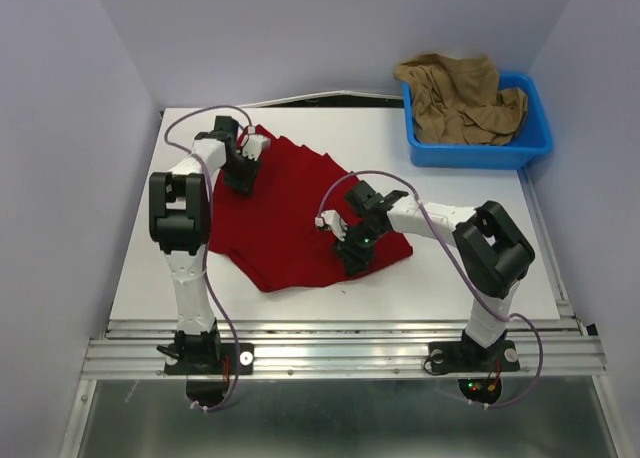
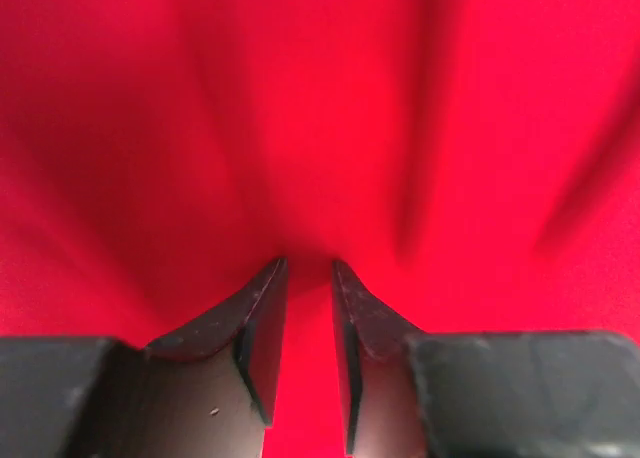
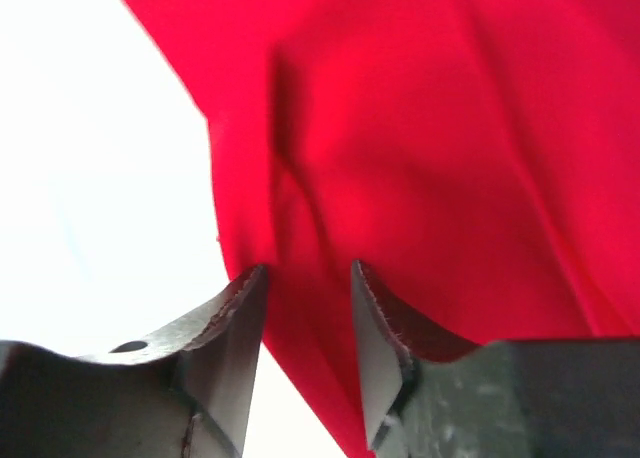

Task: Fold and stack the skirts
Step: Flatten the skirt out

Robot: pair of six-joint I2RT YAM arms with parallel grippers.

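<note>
Nothing folded yet: left gripper and right gripper are part open over the deep red cloth skirt, tan-brown cloth skirt waits upper right in blue plastic bin.

One skirt lies on the table, centre-left, btwn the two arms. The left gripper sits on its far-left part, the right gripper at its near-right edge (cloth runs beneath each pair of fingers). The bin stands at the far-right corner, well apart; the other skirt lies in it.
</note>
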